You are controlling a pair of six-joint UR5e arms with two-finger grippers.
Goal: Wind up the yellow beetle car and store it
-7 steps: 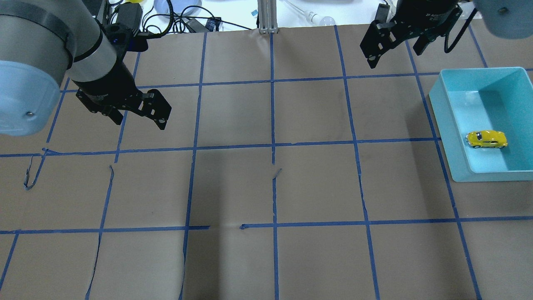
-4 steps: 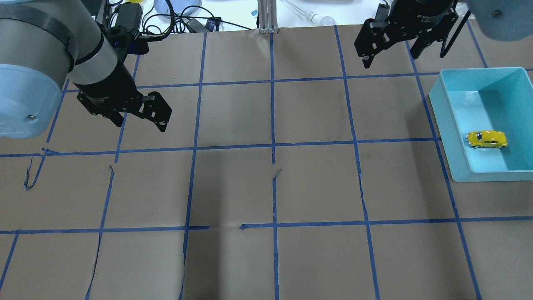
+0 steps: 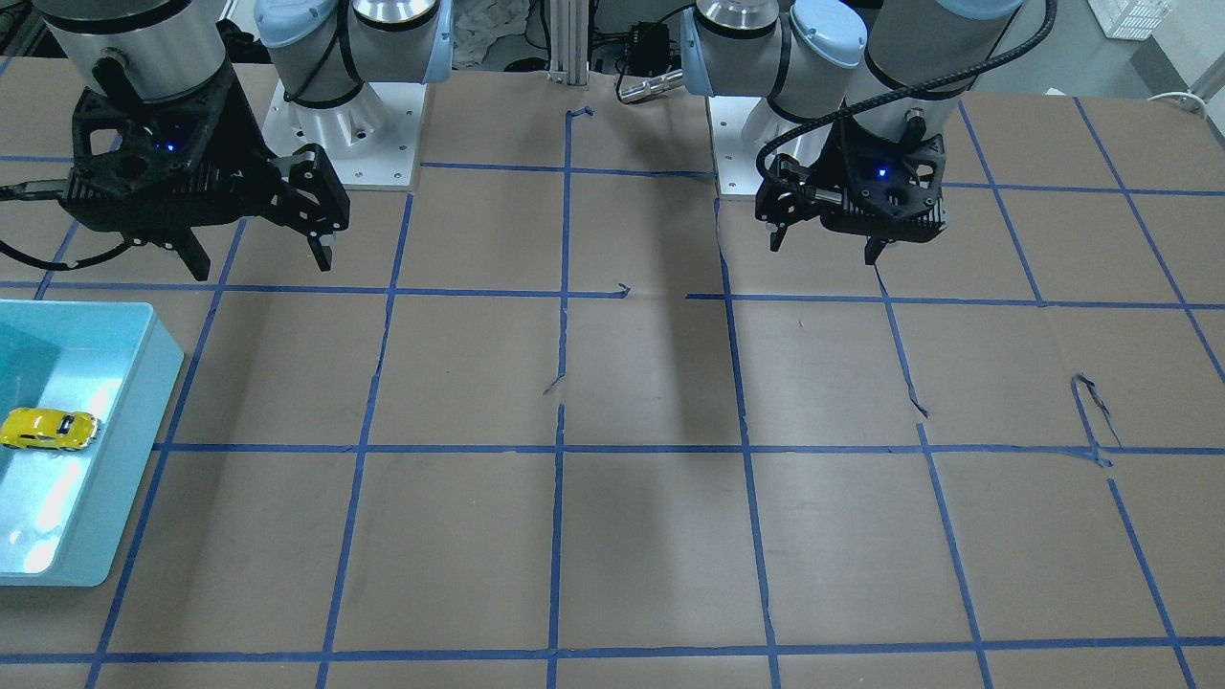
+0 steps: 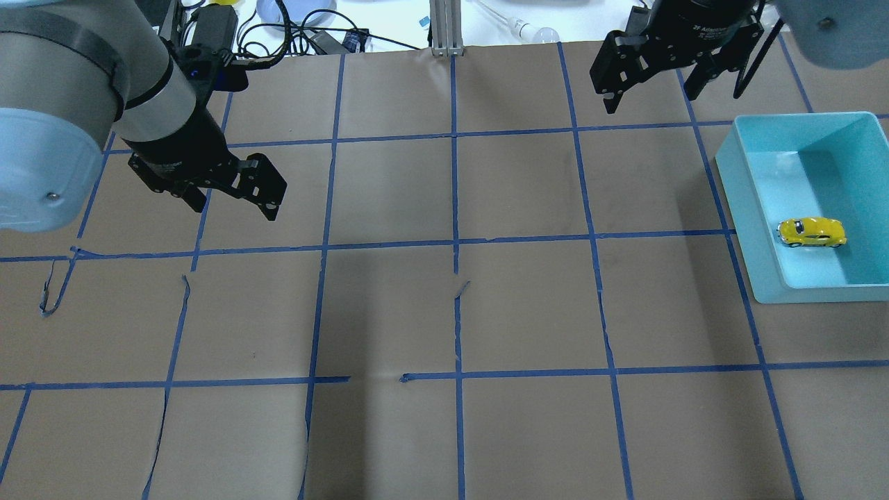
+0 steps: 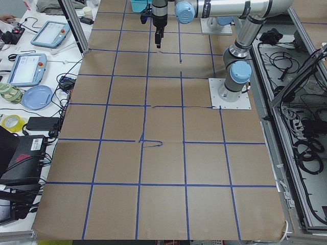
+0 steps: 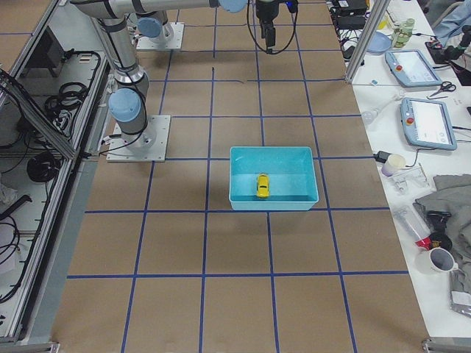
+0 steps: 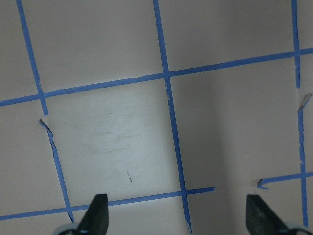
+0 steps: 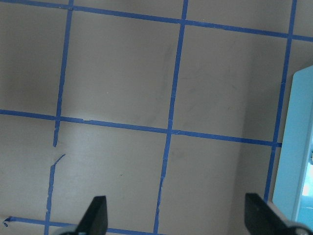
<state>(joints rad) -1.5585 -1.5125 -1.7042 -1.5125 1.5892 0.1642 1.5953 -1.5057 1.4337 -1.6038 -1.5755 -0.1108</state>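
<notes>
From across the table, the yellow beetle car (image 3: 48, 429) sits on its wheels inside a light-blue bin (image 3: 134, 459) at this view's left edge, on the brown table (image 3: 651, 536) with its blue tape grid. The right gripper (image 3: 263, 268) hangs above the paper just beyond the bin, jaws spread wide and holding nothing. The left gripper (image 3: 823, 251) hangs farther to the right, also spread and empty. Looking down from behind the robot, the car lies near the bin's near wall at the right edge of the table. The right gripper is beyond the bin's far left corner, and the left gripper is well apart on the left side. From the table's right end, the car points lengthwise toward the bin's near wall, close to its middle. The left wrist camera shows two fingertips set far apart over bare paper and tape. The right wrist camera shows the same, with the bin's rim at the right edge.
</notes>
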